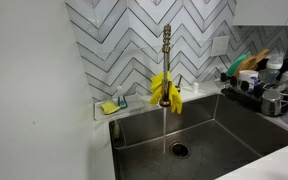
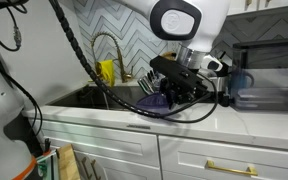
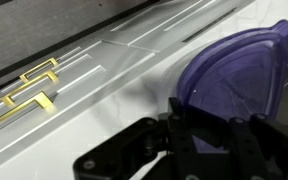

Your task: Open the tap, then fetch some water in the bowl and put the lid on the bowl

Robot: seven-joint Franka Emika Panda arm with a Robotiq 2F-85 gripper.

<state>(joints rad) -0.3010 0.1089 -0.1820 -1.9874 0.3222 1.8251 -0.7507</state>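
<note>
One stream of water (image 1: 165,125) runs thin and straight from the tap (image 1: 166,50) into the sink (image 1: 224,125), so the tap looks open, step 1 done imo. Yellow rubber gloves hang round the stem, clear of the flow. Nothing sits under the stream in that exterior view, just the drain, so no catching going on rn.

Over to the desk (image 2: 234,115): the arm leans in low and the gripper (image 3: 199,135) is clenched tight, apparently pinching the near edge of the purple see-through lid (image 3: 234,80). An edge grip makes sense, since the lid is flat and wide and the rim is the only part thin enough to bite. It's held low over the desk beside the sink, probably to keep the carry short.

The bowl? Can't pick it out anywhere. It's colourless, so it may be under or behind the lid in the exterior view w/ the arm, but that spot is too small and dark to tell. Can't tell if it has water in it either.

Wrist view shows white desk edge and gold drawer handles (image 3: 29,85) beyond, so the gripper is near the front of the desk. Dish rack (image 1: 259,95) sits just behind the arm and lid on the same side of the sink, not in play.

Judgement: we're at the lid stage, and it needs lining up flat over the bowl's rim. Risk: a thin edge pinch lets the lid tilt or slip.
</note>
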